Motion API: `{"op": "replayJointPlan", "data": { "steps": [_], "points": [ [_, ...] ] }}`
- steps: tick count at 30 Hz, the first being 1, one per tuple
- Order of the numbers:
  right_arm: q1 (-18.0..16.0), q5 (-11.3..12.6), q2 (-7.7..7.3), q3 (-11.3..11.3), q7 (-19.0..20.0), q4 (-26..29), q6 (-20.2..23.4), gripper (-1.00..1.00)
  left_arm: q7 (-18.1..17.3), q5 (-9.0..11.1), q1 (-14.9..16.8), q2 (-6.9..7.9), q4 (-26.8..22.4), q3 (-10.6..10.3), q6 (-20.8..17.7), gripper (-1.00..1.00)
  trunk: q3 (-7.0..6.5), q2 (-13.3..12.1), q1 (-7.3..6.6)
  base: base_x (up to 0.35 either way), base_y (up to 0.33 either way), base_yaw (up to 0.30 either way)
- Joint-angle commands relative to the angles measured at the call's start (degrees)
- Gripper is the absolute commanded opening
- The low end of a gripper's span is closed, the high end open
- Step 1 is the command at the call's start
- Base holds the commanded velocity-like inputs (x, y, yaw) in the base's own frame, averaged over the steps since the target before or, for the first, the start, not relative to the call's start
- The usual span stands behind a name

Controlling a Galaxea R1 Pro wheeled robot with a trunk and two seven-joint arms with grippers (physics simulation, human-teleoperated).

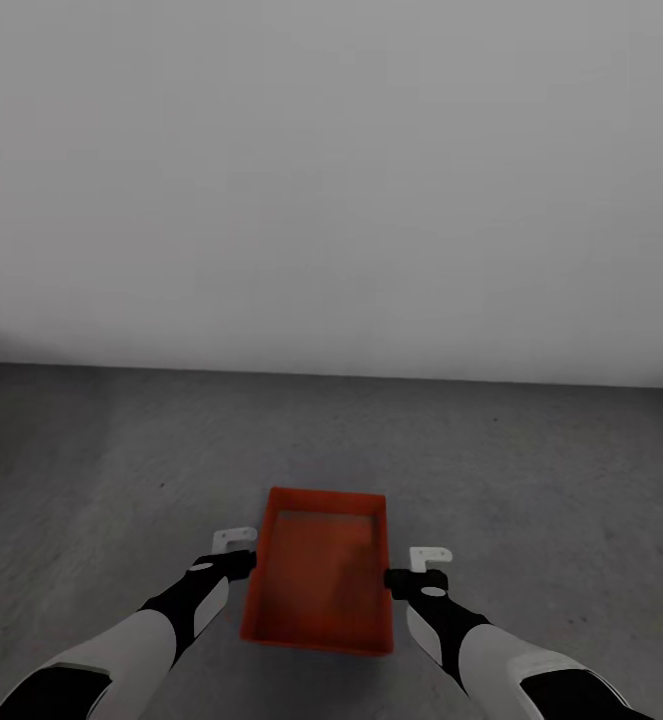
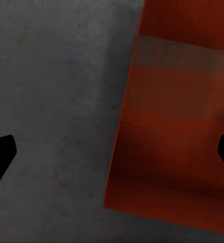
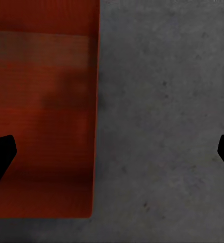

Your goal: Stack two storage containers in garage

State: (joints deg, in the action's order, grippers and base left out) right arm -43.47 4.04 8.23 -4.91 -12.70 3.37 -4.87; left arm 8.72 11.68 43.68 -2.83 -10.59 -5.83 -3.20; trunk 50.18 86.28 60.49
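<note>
Head view: storage container [image 1: 319,578] on the garage floor [image 1: 531,470], left claw [image 1: 236,552] and right claw [image 1: 423,568] flanking its long walls, spread open. Left wrist, right wrist: each straddles one wall, so I judge I'm set to pinch both sides.

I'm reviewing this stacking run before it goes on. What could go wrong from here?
1. The left gripper and right gripper straddle the side walls of the storage container with fingers spread; an uneven close could skew it.
2. The thin walls may flex or slip when lifted off the concrete floor.
</note>
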Motion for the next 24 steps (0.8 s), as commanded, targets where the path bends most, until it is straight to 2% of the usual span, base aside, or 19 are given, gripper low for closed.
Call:
{"op": "replayJointPlan", "data": {
  "steps": [1,20,24],
  "points": [
    [-0.04,0.44,0.07,-0.49,-0.22,-0.06,-0.16,1.00,0.34,0.54,0.00,0.02,-0.13,-0.50,-0.32,1.00,-0.15,-0.40,-0.23,0.000,0.000,0.000],
    [-0.04,0.44,0.08,-0.50,-0.22,-0.11,-0.23,1.00,0.34,0.57,0.00,0.10,-0.15,-0.42,-0.32,1.00,-3.56,-8.02,-4.40,0.000,0.000,0.000],
    [-0.04,0.44,0.05,-0.46,-0.22,-0.11,-0.23,1.00,0.34,0.61,0.00,0.04,-0.17,-0.42,-0.29,1.00,-3.56,-8.02,-4.40,0.000,0.000,0.000]
  ]
}}
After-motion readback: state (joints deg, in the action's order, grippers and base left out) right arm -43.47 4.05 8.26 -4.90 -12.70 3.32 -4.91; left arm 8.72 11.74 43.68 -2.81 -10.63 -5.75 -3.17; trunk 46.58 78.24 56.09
